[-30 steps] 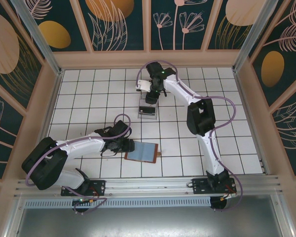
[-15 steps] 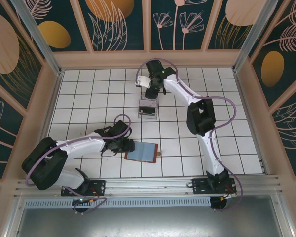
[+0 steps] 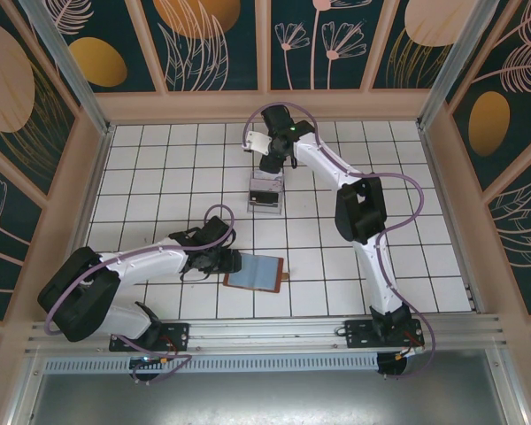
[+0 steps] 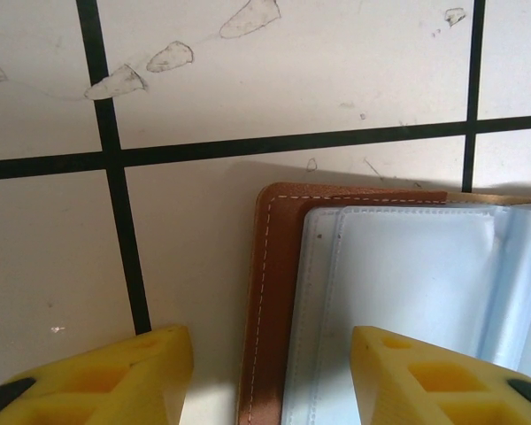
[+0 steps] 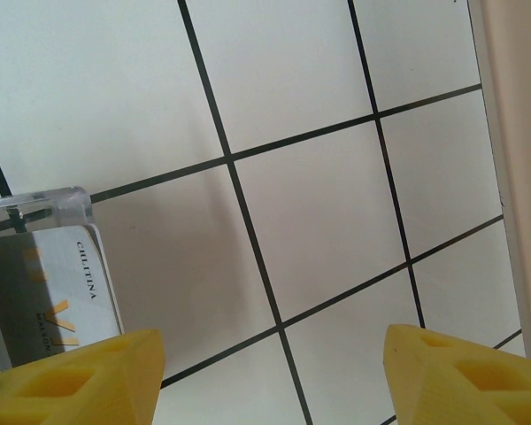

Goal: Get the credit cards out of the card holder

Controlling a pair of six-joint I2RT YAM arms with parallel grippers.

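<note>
The reddish-brown card holder (image 3: 255, 272) lay opened flat on the tiled table (image 3: 407, 221), grey-blue lining up, at about 7 o'clock from the table's middle. The left end effector (image 4: 270, 376) sat at the holder's 9 o'clock edge with its yellow fingers parted. One was over bare tile and the other over the lining, and they clamped nothing. Toward 12 o'clock from the holder stood a clear tray (image 5: 37, 205) with some of the credit cards (image 5: 57, 292) lying in it, printed face up. The right end effector (image 5: 265, 376) hung just past the tray's 12 o'clock side, released and empty over white tile. Whether the holder's pockets held another card could not be made out.

The cards looked light, thin, stiff and slick, and probably best pinched by whatever short edge peeks from a pocket. The holder looked soft and light enough to slide or fold, so it would likely need pinning down by its stitched border during any pull.
</note>
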